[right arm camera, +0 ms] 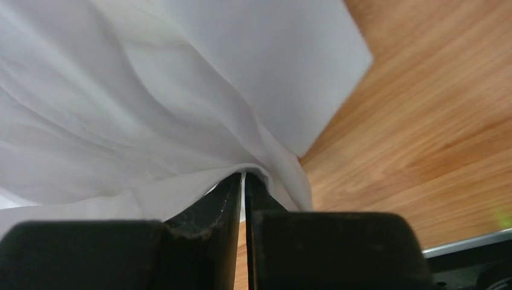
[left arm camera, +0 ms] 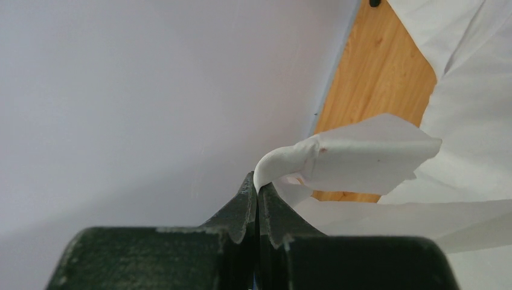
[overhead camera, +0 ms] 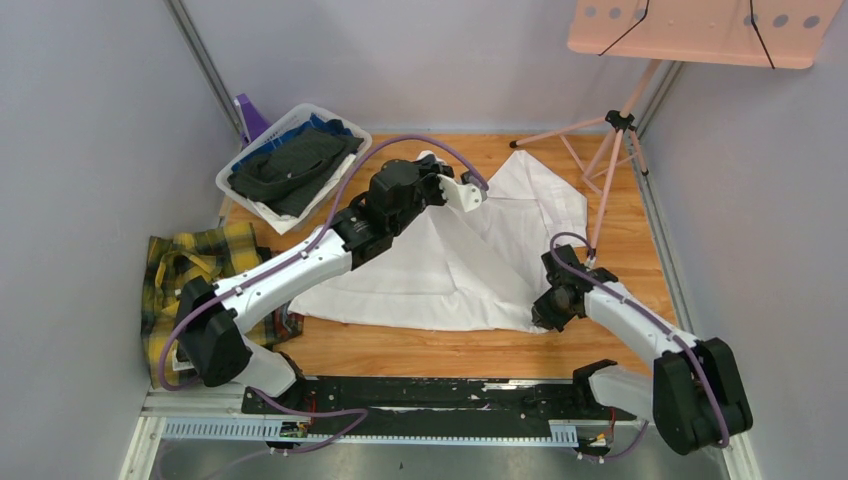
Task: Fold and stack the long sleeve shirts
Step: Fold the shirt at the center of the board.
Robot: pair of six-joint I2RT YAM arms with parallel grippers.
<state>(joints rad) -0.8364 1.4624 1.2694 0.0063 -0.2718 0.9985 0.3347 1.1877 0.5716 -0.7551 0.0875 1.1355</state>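
Note:
The large white shirt (overhead camera: 470,255) lies spread over the middle of the wooden table. My left gripper (overhead camera: 478,190) is shut on a thin edge of it at the far side and holds that edge lifted; the pinched cloth (left arm camera: 338,158) curls out of my left gripper (left arm camera: 258,188). My right gripper (overhead camera: 545,312) is shut on the shirt's near right corner, low by the table; in the right wrist view my right gripper (right arm camera: 244,178) has white cloth (right arm camera: 151,121) draped over it. The yellow-and-green plaid shirt (overhead camera: 200,270) lies crumpled at the table's left edge.
A white basket (overhead camera: 240,190) of dark clothes stands at the back left. A pink tripod stand (overhead camera: 615,150) rises at the back right. Grey walls close in left, back and right. Bare wood (overhead camera: 430,350) shows along the near edge.

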